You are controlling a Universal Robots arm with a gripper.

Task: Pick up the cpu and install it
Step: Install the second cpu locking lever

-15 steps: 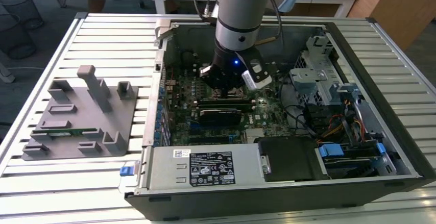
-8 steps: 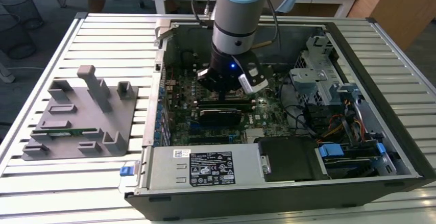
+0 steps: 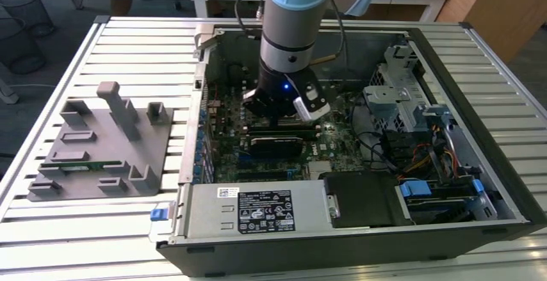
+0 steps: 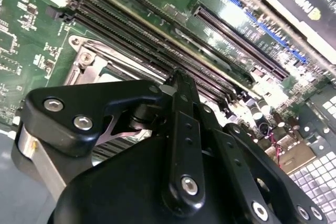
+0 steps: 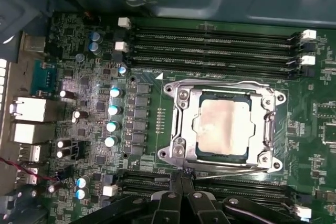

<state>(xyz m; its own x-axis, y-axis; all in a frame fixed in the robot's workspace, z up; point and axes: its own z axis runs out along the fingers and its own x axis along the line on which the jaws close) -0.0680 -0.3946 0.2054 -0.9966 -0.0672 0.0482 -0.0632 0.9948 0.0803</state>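
The gripper (image 5: 182,174), fingers pressed together and holding nothing, hovers just beside the socket frame (image 5: 181,129), where the cpu (image 5: 223,128) lies seated amid the motherboard (image 5: 84,93).

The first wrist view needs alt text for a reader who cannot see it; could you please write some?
A silver-topped cpu sits inside the metal socket frame on a green motherboard, with the black pincer just beside the frame's edge. Rows of black memory slots run along the far side of the socket.
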